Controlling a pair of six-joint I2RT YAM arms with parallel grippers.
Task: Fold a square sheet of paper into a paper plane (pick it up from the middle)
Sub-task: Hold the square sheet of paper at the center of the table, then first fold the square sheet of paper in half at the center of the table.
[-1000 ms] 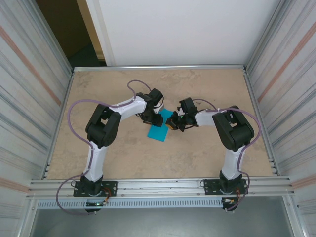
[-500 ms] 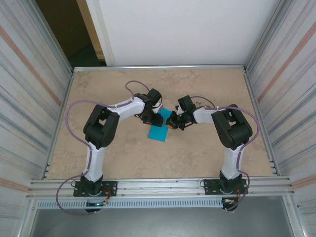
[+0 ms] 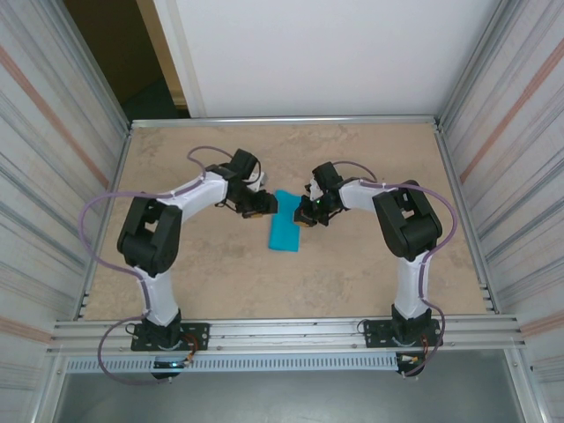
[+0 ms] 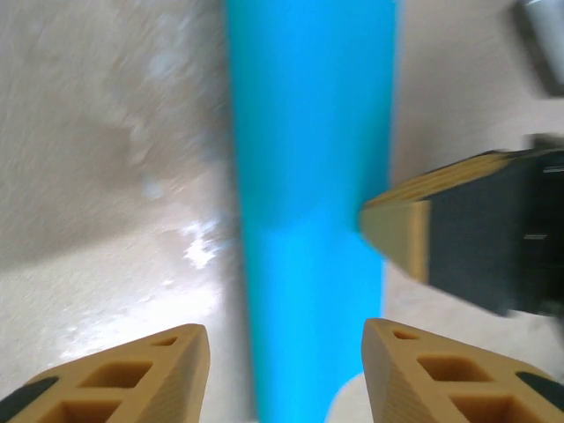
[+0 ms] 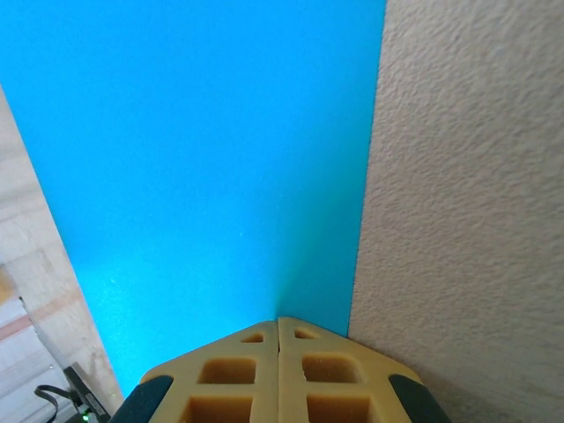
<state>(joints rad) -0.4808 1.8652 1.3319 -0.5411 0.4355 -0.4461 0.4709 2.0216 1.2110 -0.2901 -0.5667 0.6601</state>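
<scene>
Top external: blue paper (image 3: 284, 231) lies between left gripper (image 3: 264, 205) and right gripper (image 3: 305, 216)

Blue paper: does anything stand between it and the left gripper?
Nothing visible does. The open left gripper faces the blue paper directly over bare table. The shut right gripper sits at the paper's opposite edge, not in the way.

Overhead, plus wrist close-ups (shared paper (image 3: 285, 231))

1 sheet of paper (image 3: 285, 232), 1 left gripper (image 3: 262, 205), 1 right gripper (image 3: 306, 214), 1 table (image 3: 370, 273).
</scene>
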